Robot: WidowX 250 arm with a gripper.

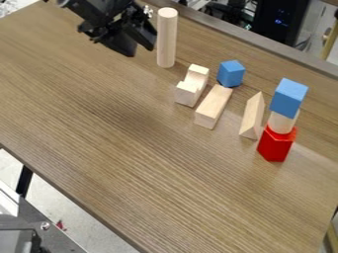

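The gripper (141,52) hangs at the upper left over the table, open with nothing between its fingers. Just right of it stands a tall wooden cylinder (167,38). Further right lie a notched wooden block (191,87), a long wooden block (213,106) and a wooden triangular prism (252,116). A blue cube (231,73) sits behind the long block. At the right is an upright stack: a red block (276,144) at the bottom, a short wooden cylinder (282,122) on it, and a blue block (288,98) on top.
The brown wooden table (125,143) has a raised grey edge (257,42) along its back. Dark equipment (280,20) stands behind that edge. A grey metal frame (39,225) is at the lower left, beyond the table's front edge.
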